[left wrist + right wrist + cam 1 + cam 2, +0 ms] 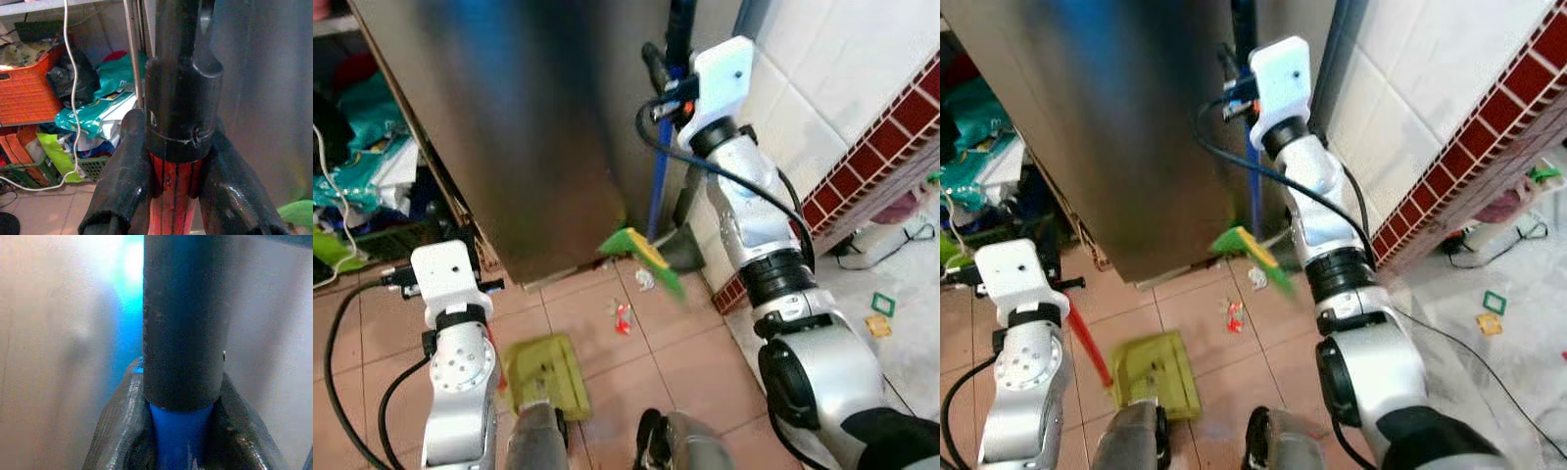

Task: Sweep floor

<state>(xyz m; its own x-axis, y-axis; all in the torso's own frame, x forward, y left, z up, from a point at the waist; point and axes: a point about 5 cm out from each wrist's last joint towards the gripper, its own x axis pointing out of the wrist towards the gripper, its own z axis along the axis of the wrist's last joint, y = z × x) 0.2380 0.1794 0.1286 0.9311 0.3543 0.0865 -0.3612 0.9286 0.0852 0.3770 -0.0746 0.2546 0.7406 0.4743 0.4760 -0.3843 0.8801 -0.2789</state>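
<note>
Up front in the left eye view, the right gripper [668,73] is raised high against the steel cabinet [529,127], clenched around the blue handle of the broom [658,186]. Straight below it the handle runs down to the green broom head [641,250], which sits at the cabinet's lower corner, next to a dark wedge-shaped object [683,247] by the tiled wall [822,78]. Below and slightly to the robot's left of that gripper, small scraps of litter [623,315] lie on the terracotta floor [666,362]. The left gripper [460,284] is low and well apart from the right one; beside it, toward the robot's feet, lies the yellow-green dustpan [546,377].

In the right eye view, a red dustpan handle [1087,343] slants from under the left gripper's wrist down to the pan.

In the left wrist view, the two black fingers [122,181] are closed on the red shaft just beneath its black end cap [181,107]. Beyond the gripper stand an orange crate [27,93] and crumpled bags [110,103].

In the right wrist view, the fingers [124,426] pinch the blue shaft at the lower edge of a dark sleeve [186,318], with the pale steel surface blurred behind.
</note>
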